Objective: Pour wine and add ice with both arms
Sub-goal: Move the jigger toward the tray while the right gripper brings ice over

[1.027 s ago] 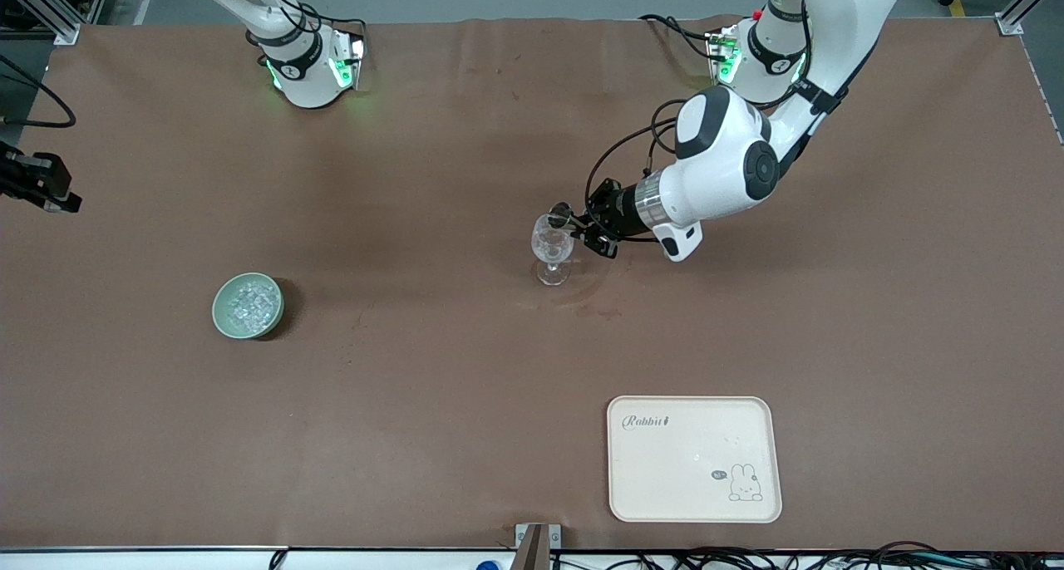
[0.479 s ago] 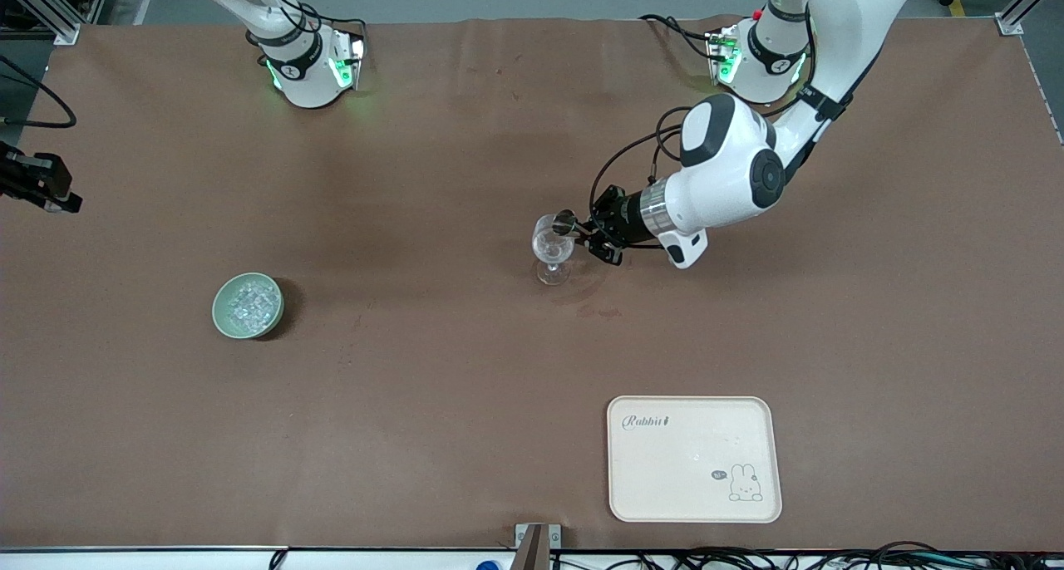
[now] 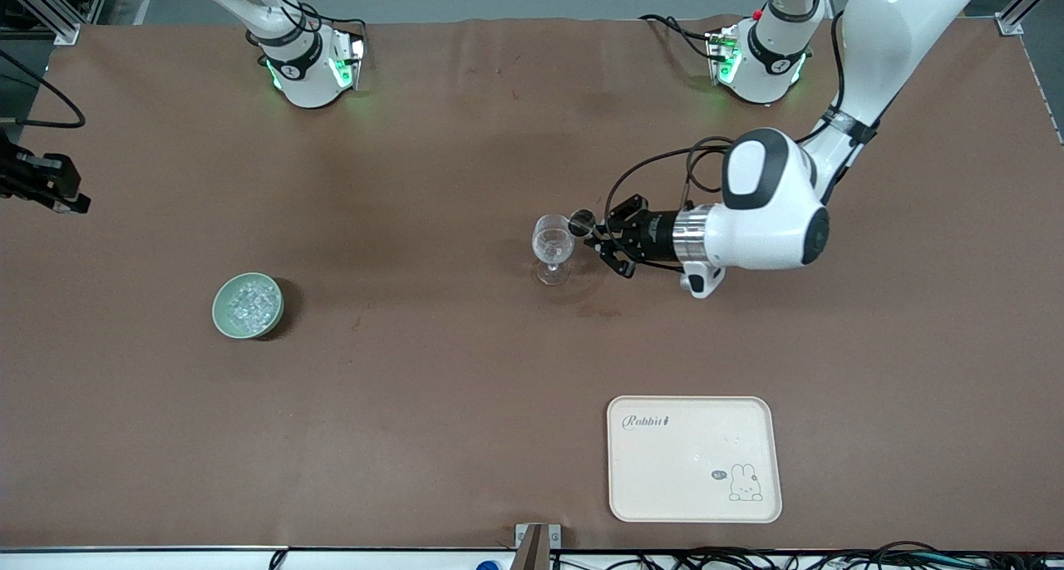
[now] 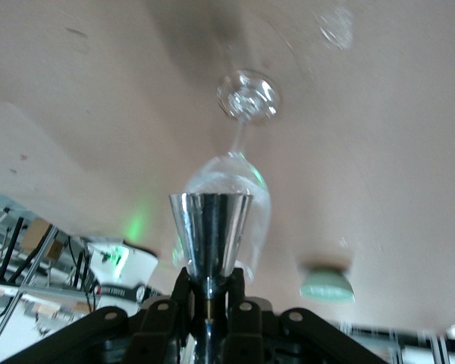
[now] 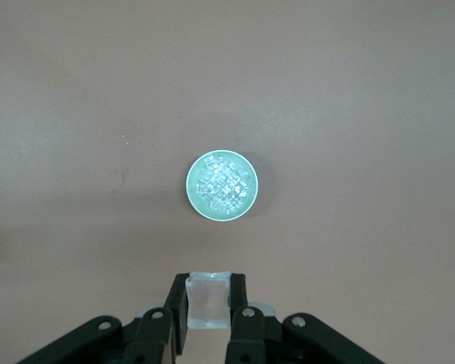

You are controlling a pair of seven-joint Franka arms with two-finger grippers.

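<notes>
A clear stemmed wine glass stands upright mid-table; it also shows in the left wrist view. My left gripper is beside its rim, shut on the stem of a small metal measuring cup, which shows in the left wrist view between the black fingers. A pale green bowl heaped with ice sits toward the right arm's end. My right gripper is high over the table, shut on one clear ice cube. I cannot make it out in the front view.
A cream tray with a rabbit print lies near the front edge. A dark wet mark stains the brown cloth by the glass. The arm bases stand along the table's edge farthest from the front camera.
The left arm's wrist and elbow swung toward the front camera, and the metal cup drew back from over the glass rim to just beside it. The bowl and glass stayed put.
</notes>
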